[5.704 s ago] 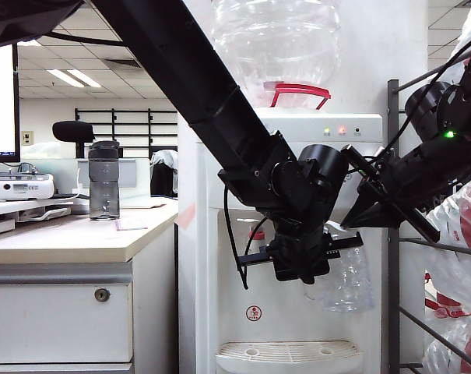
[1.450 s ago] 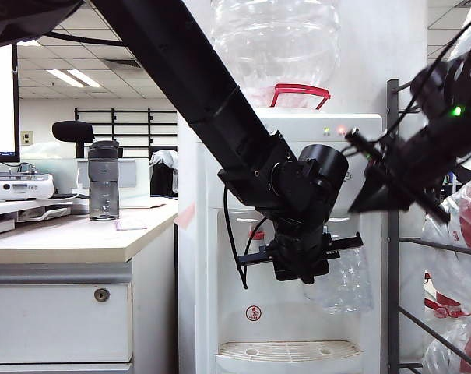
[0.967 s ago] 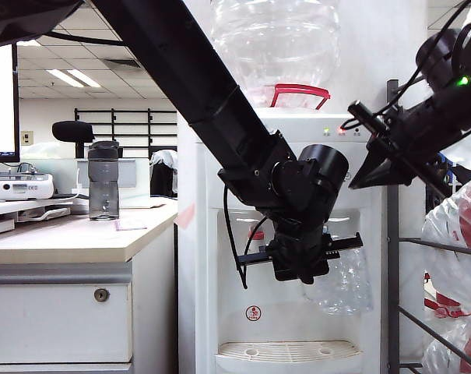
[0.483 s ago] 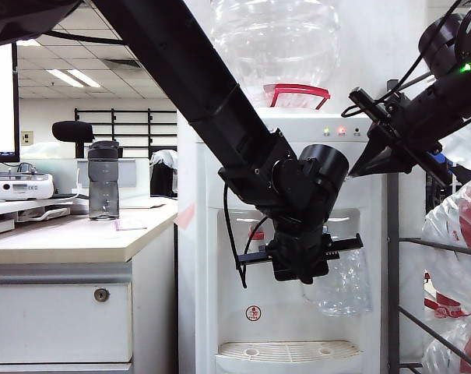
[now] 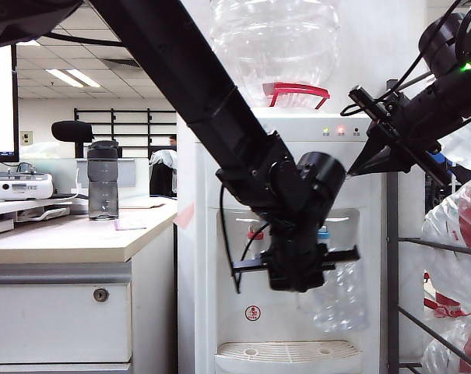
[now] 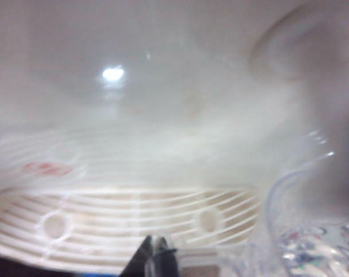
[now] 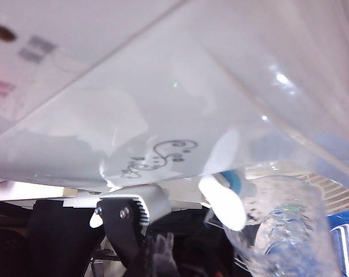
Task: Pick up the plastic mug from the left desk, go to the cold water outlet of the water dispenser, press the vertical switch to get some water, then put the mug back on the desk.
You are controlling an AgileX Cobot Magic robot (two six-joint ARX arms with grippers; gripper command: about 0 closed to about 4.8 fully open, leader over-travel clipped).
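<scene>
The left tool [image 5: 317, 269] hangs in the recess of the water dispenser [image 5: 219, 234], clamped shut on the plastic mug [image 5: 340, 292], which stands roughly upright below the cold water outlet [image 5: 323, 233], the tap with the blue collar, and above the white drip grille at the foot of the recess. In the left wrist view the mug's clear rim [image 6: 301, 190] curves just beside the tool's dark tips [image 6: 156, 262], with the grille [image 6: 122, 222] spread beneath. The right tool [image 5: 358, 167] is up at the dispenser's front panel on the right, above the taps and apart from the mug; in its own view its dark fingertips [image 7: 157, 254] sit close together and seem to hold nothing, yet the picture is too murky there to say for certain whether it is closed. That view also shows the outlet's white lever [image 7: 223, 199] and the faceted mug wall [image 7: 284, 231] under it. The mug looks thin, light and stiff, with a slick see-through wall; the diamond facets should give some purchase, but a hard squeeze could probably crack it and a weak one let it slide. Water would make it heavier and top-loaded, so a grip on the upper wall or rim, kept level, seems safest; the thin handle looks too frail to trust. The tabletop [image 5: 72, 238] on the left carries a grey bottle [image 5: 103, 181] and waits for the mug's return.
</scene>
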